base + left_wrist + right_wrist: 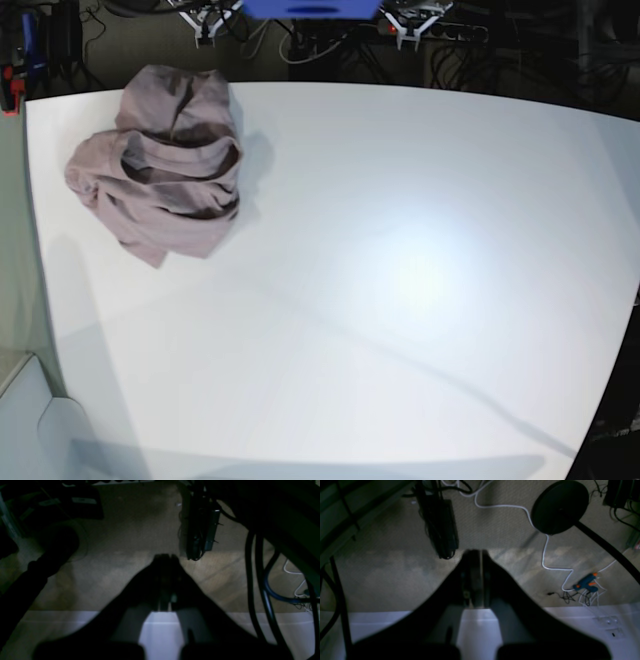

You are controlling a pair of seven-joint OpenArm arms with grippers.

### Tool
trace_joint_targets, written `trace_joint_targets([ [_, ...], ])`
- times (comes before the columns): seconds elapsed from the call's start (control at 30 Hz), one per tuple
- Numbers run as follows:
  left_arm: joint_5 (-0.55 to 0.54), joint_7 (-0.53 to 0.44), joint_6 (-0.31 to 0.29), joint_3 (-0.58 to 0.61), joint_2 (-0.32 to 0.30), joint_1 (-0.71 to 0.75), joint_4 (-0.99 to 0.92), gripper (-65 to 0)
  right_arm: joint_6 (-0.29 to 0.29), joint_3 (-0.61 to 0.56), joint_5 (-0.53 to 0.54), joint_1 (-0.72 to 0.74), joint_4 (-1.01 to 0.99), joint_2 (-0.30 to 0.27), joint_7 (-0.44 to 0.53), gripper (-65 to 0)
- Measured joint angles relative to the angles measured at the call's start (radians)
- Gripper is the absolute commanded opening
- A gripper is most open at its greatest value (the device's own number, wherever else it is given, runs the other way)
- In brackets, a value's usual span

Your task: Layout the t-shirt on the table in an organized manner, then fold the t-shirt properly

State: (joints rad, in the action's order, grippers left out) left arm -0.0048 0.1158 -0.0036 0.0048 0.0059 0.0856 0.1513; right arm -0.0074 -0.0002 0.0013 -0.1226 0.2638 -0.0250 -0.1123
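Both pincers, left (166, 557) and right (476, 552), pressed closed, empty; t-shirt (165, 165) crumpled on table (400, 280).

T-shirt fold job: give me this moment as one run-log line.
t-shirt: crumpled, table far-left corner | left gripper: shut, empty | right gripper: shut, empty | layout not started

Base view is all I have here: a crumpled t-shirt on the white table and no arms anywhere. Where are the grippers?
Observer: Both are off the table. The left gripper hangs over carpeted floor beyond the table edge, jaws together.
Operator: And the right one?
Observer: The right gripper is shut too, also over the floor, holding nothing.
Operator: Is the shirt near either?
Observer: No. Neither wrist view shows the t-shirt; it is bunched at the table's far left corner in your view.
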Motion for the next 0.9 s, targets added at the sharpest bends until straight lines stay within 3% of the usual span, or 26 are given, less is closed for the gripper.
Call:
trace_joint_targets([
  [0.17,-0.001,-0.006,0.000,0.000,-0.010,0.010,0.009,-64.9,0.000,0.000,0.000,-0.003,0.000,0.000,0.002,-65.0],
  [0.3,-0.001,-0.007,0.001,-0.003,-0.042,0.104,0.168,-64.9,0.000,0.000,0.001,-0.057,0.062,-0.008,-0.006,-65.0],
  [0.67,-0.001,0.010,0.001,-0.003,-0.076,0.276,0.452,-64.9,0.004,-0.002,0.004,-0.312,0.496,-0.014,-0.074,-65.0],
  [0.9,-0.002,0.026,0.003,-0.003,-0.105,0.431,0.721,-64.9,0.007,0.002,0.003,-0.523,0.899,-0.030,-0.084,-65.0],
])
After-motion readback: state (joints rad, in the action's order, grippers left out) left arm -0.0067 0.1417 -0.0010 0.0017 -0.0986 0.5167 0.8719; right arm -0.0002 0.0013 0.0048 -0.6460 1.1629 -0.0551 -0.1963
